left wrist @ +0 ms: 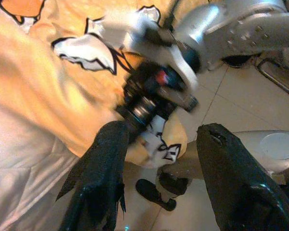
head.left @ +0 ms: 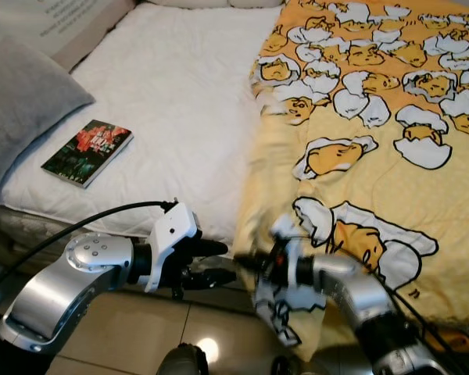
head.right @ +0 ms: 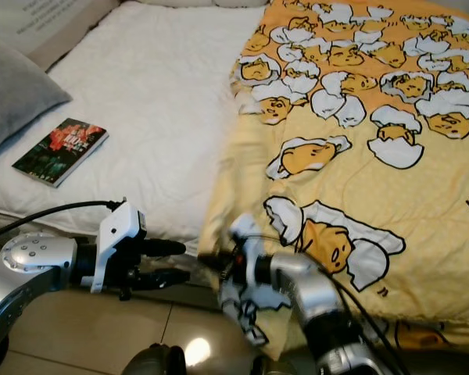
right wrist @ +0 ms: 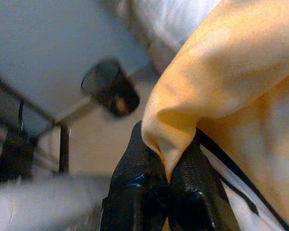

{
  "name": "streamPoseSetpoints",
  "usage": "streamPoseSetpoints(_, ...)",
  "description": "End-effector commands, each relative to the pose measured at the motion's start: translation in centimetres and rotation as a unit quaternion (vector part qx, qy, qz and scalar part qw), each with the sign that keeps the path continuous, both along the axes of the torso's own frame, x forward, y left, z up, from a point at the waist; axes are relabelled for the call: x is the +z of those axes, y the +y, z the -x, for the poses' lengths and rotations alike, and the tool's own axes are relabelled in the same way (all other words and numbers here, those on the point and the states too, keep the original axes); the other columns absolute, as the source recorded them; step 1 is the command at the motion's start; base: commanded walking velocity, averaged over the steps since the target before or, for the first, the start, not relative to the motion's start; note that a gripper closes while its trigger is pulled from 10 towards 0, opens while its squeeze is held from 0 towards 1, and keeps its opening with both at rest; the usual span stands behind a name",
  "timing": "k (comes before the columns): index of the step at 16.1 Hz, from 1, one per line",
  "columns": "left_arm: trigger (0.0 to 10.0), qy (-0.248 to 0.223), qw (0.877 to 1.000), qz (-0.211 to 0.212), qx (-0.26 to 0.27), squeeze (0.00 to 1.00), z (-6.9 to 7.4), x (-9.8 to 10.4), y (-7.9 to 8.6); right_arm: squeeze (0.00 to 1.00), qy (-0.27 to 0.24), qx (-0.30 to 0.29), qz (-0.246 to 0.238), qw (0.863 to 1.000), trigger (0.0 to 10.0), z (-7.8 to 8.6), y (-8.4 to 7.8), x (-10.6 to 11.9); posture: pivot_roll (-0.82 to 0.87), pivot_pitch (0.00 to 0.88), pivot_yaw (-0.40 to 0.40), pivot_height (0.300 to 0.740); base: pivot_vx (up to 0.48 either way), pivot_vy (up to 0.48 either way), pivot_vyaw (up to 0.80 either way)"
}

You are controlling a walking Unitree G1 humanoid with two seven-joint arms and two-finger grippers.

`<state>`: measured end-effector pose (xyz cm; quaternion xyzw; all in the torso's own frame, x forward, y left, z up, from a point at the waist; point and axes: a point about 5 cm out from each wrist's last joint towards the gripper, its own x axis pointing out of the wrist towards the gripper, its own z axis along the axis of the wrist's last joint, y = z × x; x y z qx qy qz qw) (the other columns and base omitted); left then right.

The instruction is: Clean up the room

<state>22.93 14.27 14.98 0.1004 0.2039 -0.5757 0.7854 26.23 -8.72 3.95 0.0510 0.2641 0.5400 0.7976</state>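
Two tools are at the bed's near edge. My right tool (right wrist: 171, 180) is pinched on a fold of the yellow blanket (head.left: 375, 117), which covers the bed's right half and hangs toward the floor. My left tool (left wrist: 159, 159) hovers beside it, fingers spread wide. The blanket looks soft and floppy; I judge a second hold along the hem best.

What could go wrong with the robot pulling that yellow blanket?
The right claw pinches only a thin fold at the yellow blanket's corner, so it might slip free. The left claw, open, sits very close to the right wrist, so the arms might bump. If the blanket gets spread over the white sheet, it may bury the book.
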Motion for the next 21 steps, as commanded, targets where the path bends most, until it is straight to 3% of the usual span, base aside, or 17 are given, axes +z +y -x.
streamPoseSetpoints(1,10.0,-0.001,1.0,-0.008,-0.004,0.0,0.1,-0.2,0.1,0.0,-0.012,0.029,0.017,0.999,0.0,0.5,0.6,0.0,0.02,0.059,0.019,0.74,0.0,0.0,0.0)
streamPoseSetpoints(3,10.0,-0.001,1.0,-0.009,-0.004,0.0,0.2,-0.3,0.0,0.0,-0.012,0.031,0.038,0.999,0.0,1.0,0.9,-0.9,0.02,0.056,0.018,0.74,0.0,0.0,0.0)
streamPoseSetpoints(4,10.0,-0.005,1.0,-0.012,-0.002,0.0,0.1,-0.4,0.0,0.0,-0.029,-0.015,0.064,0.997,10.0,0.6,1.2,-1.4,0.02,0.052,0.02,0.74,0.0,0.0,0.0)
streamPoseSetpoints(6,10.0,-0.01,1.0,-0.015,-0.001,0.0,0.0,-0.4,0.0,0.0,-0.013,-0.039,0.043,0.998,10.0,0.4,1.5,-1.2,0.02,0.047,0.024,0.74,0.0,0.0,0.0)
streamPoseSetpoints(7,10.0,-0.012,1.0,-0.015,0.0,0.0,-0.1,-0.4,0.0,0.65,-0.005,-0.042,0.027,0.999,10.0,0.4,1.7,-0.9,0.02,0.047,0.026,0.74,0.0,0.0,0.0)
streamPoseSetpoints(8,10.0,-0.016,1.0,-0.016,0.0,0.0,-0.3,-0.4,0.0,1.0,0.001,-0.042,-0.021,0.999,10.0,0.5,2.3,0.0,0.01,0.046,0.027,0.74,0.0,0.0,0.0)
streamPoseSetpoints(11,10.0,-0.019,1.0,-0.017,-0.002,0.0,-0.5,-0.4,-0.1,1.0,0.027,-0.013,-0.085,0.996,10.0,1.2,3.2,1.1,0.01,0.046,0.03,0.74,0.0,0.0,0.0)
streamPoseSetpoints(13,10.0,-0.021,1.0,-0.016,-0.004,0.0,-0.7,-0.3,0.0,1.0,0.033,0.019,-0.068,0.997,10.0,2.0,3.1,1.0,0.0,0.042,0.031,0.74,0.0,0.0,0.0)
streamPoseSetpoints(15,10.0,-0.02,1.0,-0.016,-0.006,0.0,-0.6,-0.4,0.0,1.0,0.023,0.013,-0.05,0.998,10.0,2.0,2.7,1.1,0.0,0.041,0.031,0.74,0.0,0.0,0.0)
streamPoseSetpoints(16,10.0,-0.019,1.0,-0.017,-0.007,0.0,-0.6,-0.5,0.0,0.0,0.02,0.008,-0.044,0.999,10.0,1.9,2.4,1.2,0.0,0.041,0.031,0.74,0.0,0.0,0.0)
streamPoseSetpoints(20,10.0,-0.019,1.0,-0.016,-0.009,0.0,-0.7,-0.7,-0.3,0.0,0.015,0.018,-0.036,0.999,10.0,2.1,1.8,1.8,-0.01,0.043,0.03,0.74,0.0,0.0,0.0)
streamPoseSetpoints(21,10.0,-0.019,1.0,-0.019,-0.005,0.0,-0.7,-0.8,-0.3,1.0,0.01,0.017,-0.002,1.0,10.0,2.0,1.9,1.1,-0.01,0.045,0.029,0.74,0.0,0.0,0.0)
